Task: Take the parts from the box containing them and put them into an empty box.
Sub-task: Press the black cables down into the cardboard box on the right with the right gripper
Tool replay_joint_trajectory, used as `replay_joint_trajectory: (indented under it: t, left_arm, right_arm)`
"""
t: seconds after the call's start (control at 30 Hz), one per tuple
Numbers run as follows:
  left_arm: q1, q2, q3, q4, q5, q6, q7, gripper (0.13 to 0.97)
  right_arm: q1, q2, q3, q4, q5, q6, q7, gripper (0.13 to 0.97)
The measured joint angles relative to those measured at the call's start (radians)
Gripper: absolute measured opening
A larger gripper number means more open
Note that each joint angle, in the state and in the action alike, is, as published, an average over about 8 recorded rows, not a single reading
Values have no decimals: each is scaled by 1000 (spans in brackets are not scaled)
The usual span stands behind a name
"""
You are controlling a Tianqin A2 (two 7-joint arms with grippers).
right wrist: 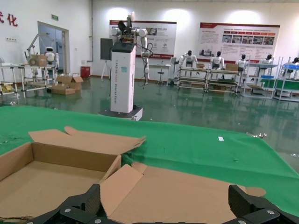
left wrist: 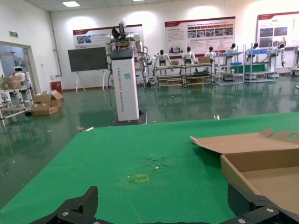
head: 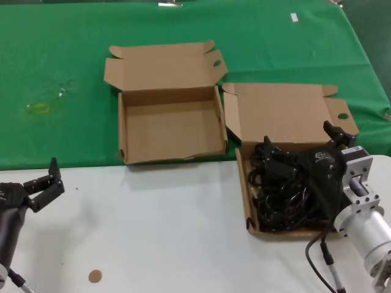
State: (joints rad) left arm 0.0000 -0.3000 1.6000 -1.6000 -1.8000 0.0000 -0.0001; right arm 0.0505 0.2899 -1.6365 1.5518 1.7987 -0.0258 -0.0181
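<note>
On the tabletop (head: 165, 232), half white surface near you and half green cloth (head: 61, 61) beyond, your two brown cardboard boxes sit side by side with lids folded back. Right-hand box (head: 247, 195): it straddles the edge between white and green and holds the parts (head: 278, 195), a tangle of black power cables in loose coils that fills most of the tray; its lid (head: 281, 113) stands open behind, one side tab showing an oval hole. Left-hand box, the empty box (head: 168, 131): it lies on the green cloth, just beside the full one with their near corners almost touching, bare brown floor, lid back, the same oval hole in a tab. Your right pincer (head: 299, 149) hangs low over the cable box, arm reaching in from the lower right, black wrist housing covering the tray's right side; fingers spread wide, released, nothing between them. In the right wrist view both finger tips (right wrist: 79, 203) show well apart at the lower edge, looking across the open lid. Your left pincer (head: 46, 183) waits at the near left over the white surface, well apart from both boxes, fingers open and holding nothing. A small brown disc (head: 95, 276) lies on the white surface near the front edge.
</note>
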Motion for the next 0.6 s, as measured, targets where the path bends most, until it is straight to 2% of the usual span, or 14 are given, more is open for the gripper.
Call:
replay_joint_trajectory:
  t: [0.43,0.6]
  left_arm:
    - [0,0,0,0,0,0,0,960]
    - [0,0,0,0,0,0,0,920]
  right_arm:
    - [0,0,0,0,0,0,0,966]
    - [-1,-8,6,0,-4,-5,-8,966]
